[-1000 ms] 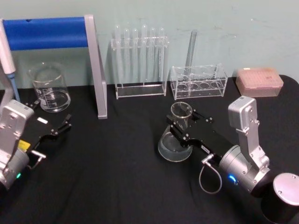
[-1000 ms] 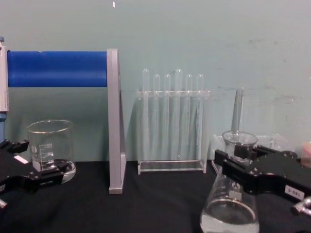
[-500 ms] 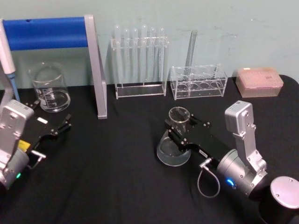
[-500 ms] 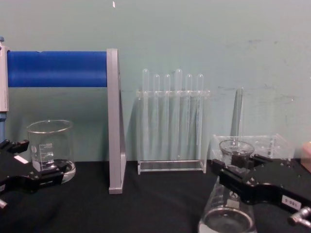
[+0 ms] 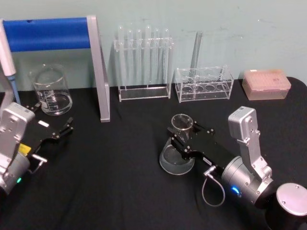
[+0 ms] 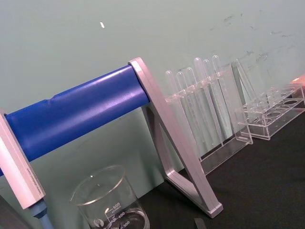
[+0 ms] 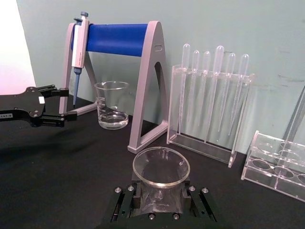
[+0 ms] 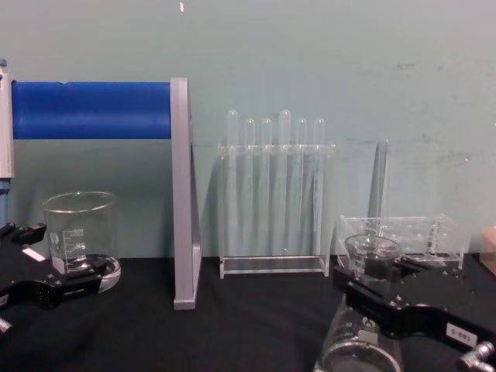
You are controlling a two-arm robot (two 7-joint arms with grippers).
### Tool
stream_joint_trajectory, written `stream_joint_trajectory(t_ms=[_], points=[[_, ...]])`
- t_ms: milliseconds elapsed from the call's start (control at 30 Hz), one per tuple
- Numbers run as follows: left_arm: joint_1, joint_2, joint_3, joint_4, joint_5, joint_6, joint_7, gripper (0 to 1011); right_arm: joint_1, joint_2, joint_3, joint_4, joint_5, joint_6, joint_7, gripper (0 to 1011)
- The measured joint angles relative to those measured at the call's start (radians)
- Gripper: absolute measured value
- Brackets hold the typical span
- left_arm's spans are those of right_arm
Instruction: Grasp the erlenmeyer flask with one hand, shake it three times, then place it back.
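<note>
Two racks (image 5: pixel 144 91) stand behind the flask (image 5: pixel 173 162) in the right tool (image 5: pixel 183 140).

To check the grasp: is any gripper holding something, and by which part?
The right gripper holds the erlenmeyer flask by its narrow neck, just below the rim. The left gripper is open and empty.

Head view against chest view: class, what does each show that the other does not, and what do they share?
Head view, not chest: the right arm's silver wrist housing and grey cable loop. Chest view, not head: a small white mark high on the wall. Both: the right gripper shut on the erlenmeyer flask at its neck, the open left gripper near the beaker, the blue stand and the test tube rack.
</note>
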State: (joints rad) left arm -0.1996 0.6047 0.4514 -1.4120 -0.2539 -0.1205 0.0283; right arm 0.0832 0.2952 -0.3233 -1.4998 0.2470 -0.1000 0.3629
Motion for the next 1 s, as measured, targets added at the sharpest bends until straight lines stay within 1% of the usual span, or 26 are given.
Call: stream_joint_trajectory(t_ms=[800,900,933,1000], points=[[0.0,0.0,0.0,0.0,0.0,0.0,0.0,1001,-0.002,0.003,-0.003,-0.005,0.0,0.01,-0.002,452],[0.0,0.0,0.0,0.0,0.0,0.0,0.0,1001,-0.002,0.003,-0.003,-0.005,0.0,0.01,-0.002,484],[0.0,0.0,0.0,0.0,0.0,0.0,0.0,1001,-0.002,0.003,-0.003,-0.005,0.001,0.01,-0.002,538],[0.0,0.0,0.0,0.0,0.0,0.0,0.0,1001,-0.002,0.003,-0.003,-0.005,0.001,0.009,-0.002,611]])
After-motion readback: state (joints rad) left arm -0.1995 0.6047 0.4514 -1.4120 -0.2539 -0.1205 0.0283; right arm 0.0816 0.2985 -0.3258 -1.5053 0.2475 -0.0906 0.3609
